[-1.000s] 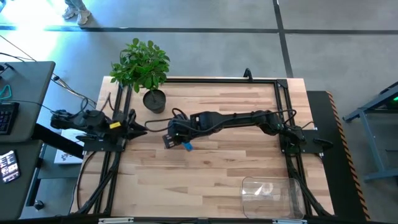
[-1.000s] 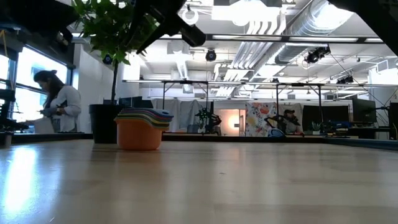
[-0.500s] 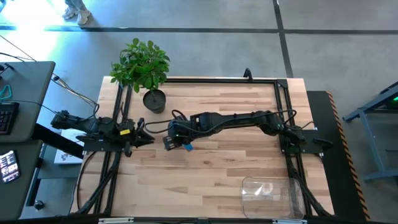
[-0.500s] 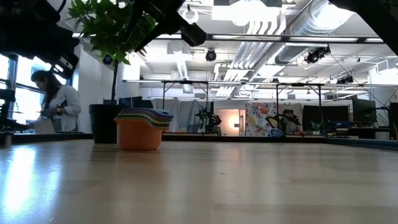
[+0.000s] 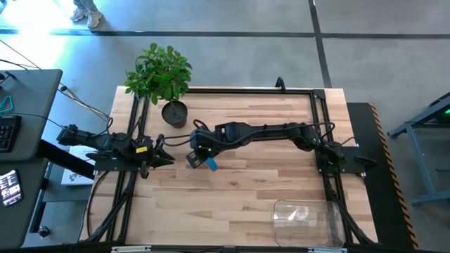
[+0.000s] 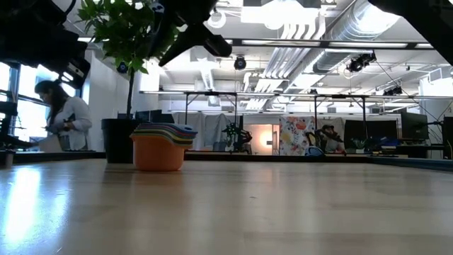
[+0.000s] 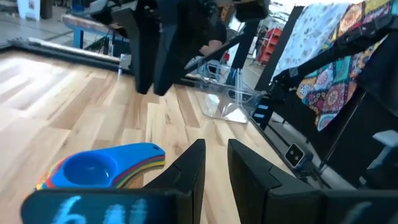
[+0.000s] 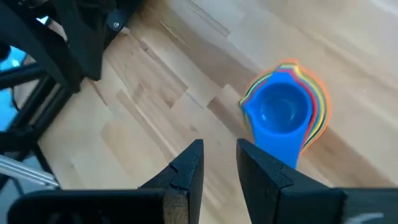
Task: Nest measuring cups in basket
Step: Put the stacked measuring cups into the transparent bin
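Currently my right fingers [image 8: 214, 163] hang above the stacked measuring cups [image 8: 287, 111] at centre-left of the overhead frame, narrowly parted, pinching nothing. My left fingers [image 7: 214, 163] wait at the surface's [image 5: 239, 197] left edge, also slightly parted. To grip well, I should lower squarely over the blue handle. The basket [image 5: 309, 222] sits lower right, well apart.

i see a pale wood-plank counter [image 5: 239, 197] with a black rail frame around its edges. the nested stack of measuring cups [image 5: 209, 163] sits on it left of centre, blue cup on top. the clear basket [image 5: 307, 221] rests at the front right corner. a dark plant pot [image 5: 174, 113] stands at the back left, holding a leafy plant.
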Motion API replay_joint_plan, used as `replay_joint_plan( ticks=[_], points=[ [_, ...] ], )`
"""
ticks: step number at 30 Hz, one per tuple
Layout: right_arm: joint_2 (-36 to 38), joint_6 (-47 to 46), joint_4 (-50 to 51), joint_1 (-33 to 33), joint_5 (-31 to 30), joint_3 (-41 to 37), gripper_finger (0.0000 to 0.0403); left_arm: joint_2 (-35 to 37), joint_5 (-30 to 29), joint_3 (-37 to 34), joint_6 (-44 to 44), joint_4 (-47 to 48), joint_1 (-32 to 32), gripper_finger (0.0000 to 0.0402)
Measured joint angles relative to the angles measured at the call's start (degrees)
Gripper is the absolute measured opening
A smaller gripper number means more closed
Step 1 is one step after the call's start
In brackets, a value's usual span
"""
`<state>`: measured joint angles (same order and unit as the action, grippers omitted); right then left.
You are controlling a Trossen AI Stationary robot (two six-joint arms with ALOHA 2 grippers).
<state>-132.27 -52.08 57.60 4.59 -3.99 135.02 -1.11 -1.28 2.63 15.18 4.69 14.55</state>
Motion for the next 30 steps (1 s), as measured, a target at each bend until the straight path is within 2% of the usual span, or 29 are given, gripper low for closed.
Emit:
replay_joint_plan(
  ticks=[10, 14, 22, 30],
  points=[
    [0.2, 10.6, 6.4, -0.4, -0.2, -0.1, 0.0087, 0.0, -0.6, 0.0, 1.1, -0.1, 0.0, 0.0058],
    [1.8, 14.8, 8.7, -0.5, -3.3, -0.1, 0.0087, 0.0, -0.6, 0.0, 1.1, -0.1, 0.0, 0.0058],
    [5.2, 15.8, 10.0, -0.4, -9.3, -0.1, 0.0087, -0.1, -0.7, 0.0, 1.1, -0.2, 0.0, 0.0058],
    [5.2, 17.6, 10.7, -0.4, -9.3, -0.2, 0.0087, -0.1, -0.7, 0.0, 1.1, -0.2, 0.0, 0.0058]
  ],
)
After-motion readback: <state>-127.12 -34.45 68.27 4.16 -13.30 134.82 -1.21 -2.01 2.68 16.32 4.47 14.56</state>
